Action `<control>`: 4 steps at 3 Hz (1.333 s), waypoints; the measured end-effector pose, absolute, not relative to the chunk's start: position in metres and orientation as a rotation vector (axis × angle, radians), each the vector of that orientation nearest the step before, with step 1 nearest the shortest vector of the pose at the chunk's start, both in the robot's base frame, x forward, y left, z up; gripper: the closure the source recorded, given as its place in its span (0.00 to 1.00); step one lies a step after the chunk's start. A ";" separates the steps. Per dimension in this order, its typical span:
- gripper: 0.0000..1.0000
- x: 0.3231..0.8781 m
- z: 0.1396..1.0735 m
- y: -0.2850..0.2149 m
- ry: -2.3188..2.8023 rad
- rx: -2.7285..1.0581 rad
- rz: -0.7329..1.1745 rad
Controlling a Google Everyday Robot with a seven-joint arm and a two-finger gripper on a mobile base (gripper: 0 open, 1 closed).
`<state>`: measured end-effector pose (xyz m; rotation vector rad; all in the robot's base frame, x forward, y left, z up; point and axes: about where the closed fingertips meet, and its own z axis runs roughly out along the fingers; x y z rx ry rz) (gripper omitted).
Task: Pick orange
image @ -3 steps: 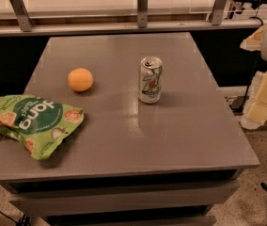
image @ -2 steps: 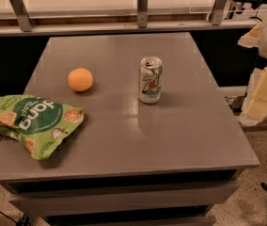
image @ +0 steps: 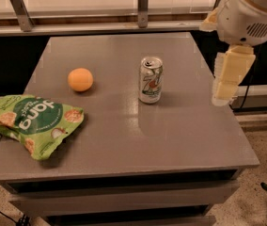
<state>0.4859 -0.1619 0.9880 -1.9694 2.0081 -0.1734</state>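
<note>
Grey table (image: 180,140): flat-topped stand bearing three items, laid out apart, presumably for reaching each singly.
Can (image: 151,79): upright near the middle of the top; taken as landmark for the entries below.
Orange (image: 80,79): left of the can, level with it and well apart; resting free on the top, touched by nothing, open from above and from every side.
Snack bag (image: 32,124): green, lying flat, farther left of the can and nearer the camera; apart from the orange, hence no obstacle to a grasp.
Gripper (image: 222,97): cream-coloured, hanging right of the can, out past the tabletop and above its level; on the side of the can opposite the orange.
Grip state: cannot be told from this view; certainly not on the orange.
Step in hand: approach, judged barely begun; orange not yet picked.
Next move, as judged: travel leftward clear of the can, high enough not to topple it, then descent onto the orange.
Risk: round fruit liable to roll if nudged off-centre.
</note>
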 end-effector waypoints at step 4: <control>0.00 0.548 0.986 -0.013 1.596 -2.276 -0.168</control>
